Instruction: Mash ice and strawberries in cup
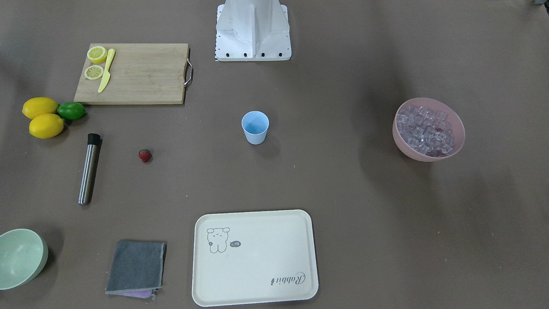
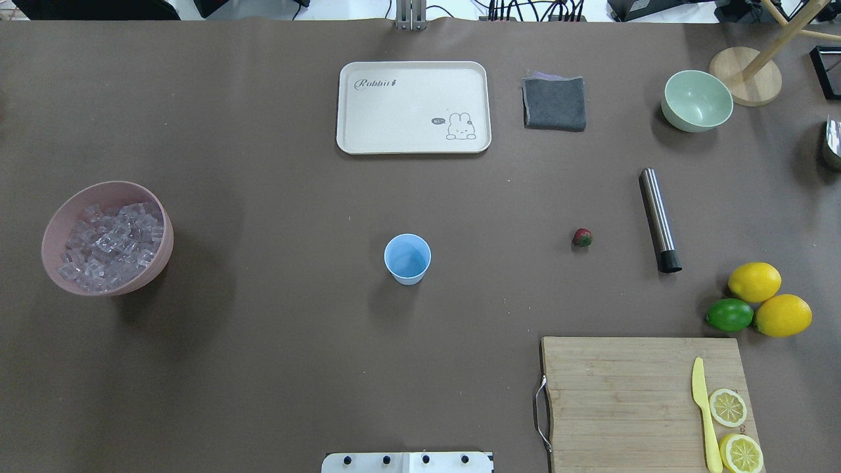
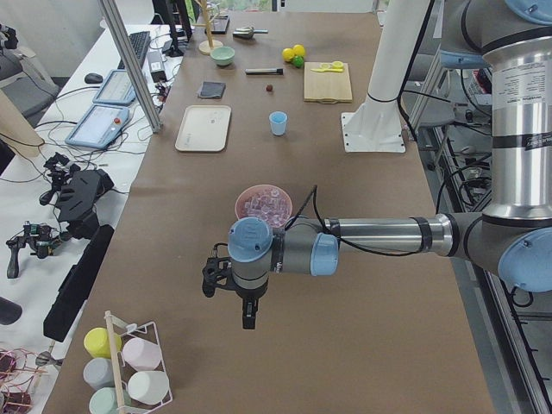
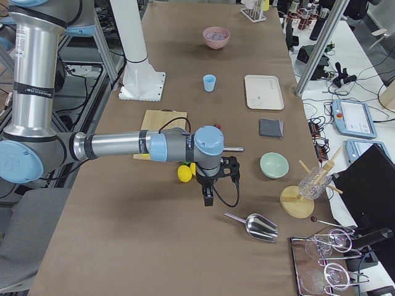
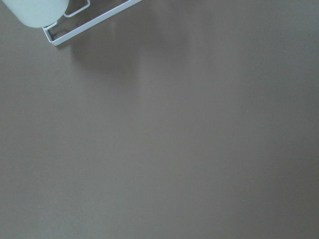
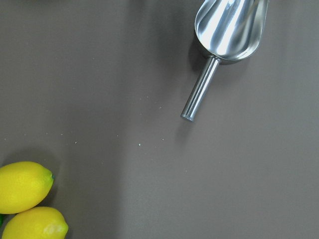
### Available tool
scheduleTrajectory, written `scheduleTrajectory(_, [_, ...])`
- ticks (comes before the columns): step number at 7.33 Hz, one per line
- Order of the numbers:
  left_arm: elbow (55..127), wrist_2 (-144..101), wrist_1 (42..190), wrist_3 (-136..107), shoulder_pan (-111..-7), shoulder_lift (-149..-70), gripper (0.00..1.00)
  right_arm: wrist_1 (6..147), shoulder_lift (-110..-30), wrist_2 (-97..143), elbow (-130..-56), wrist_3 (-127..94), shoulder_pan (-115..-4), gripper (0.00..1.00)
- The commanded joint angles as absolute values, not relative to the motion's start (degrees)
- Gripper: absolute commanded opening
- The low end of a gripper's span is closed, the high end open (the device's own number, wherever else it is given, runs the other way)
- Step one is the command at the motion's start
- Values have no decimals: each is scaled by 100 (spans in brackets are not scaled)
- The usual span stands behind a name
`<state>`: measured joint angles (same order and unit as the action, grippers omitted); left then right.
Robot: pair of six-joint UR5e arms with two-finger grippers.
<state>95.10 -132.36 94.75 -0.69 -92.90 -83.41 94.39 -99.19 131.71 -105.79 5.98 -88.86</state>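
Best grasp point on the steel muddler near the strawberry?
Take the steel muddler mid-shaft from straight above, gripping across its width. It lies flat, a slim round bar, so the ends offer little. Its black cap points toward the robot, and the strawberry lies clear of it.

Cream tray (image 2: 407, 128), grey cloth (image 2: 556, 104), steel muddler (image 2: 657, 217), wooden cutting board (image 2: 624, 394)

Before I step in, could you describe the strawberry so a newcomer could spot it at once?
Start at the wooden cutting board on the robot's right. Beyond it, between the blue cup and the steel rod, lies the strawberry: the only red thing there, smaller than either neighbour.
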Motion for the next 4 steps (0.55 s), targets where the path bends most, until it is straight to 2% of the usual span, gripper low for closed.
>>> scheduleTrajectory(1, [9518,-13236,9475,-70,-9273,-8341,100,9439,-9923,13210,-10591,598,-8886,100])
scheduleTrajectory(4, [9510,-13236,9536,-62,-9272,-8341,100,9431,-9853,13184,-10600,606,-8886,100])
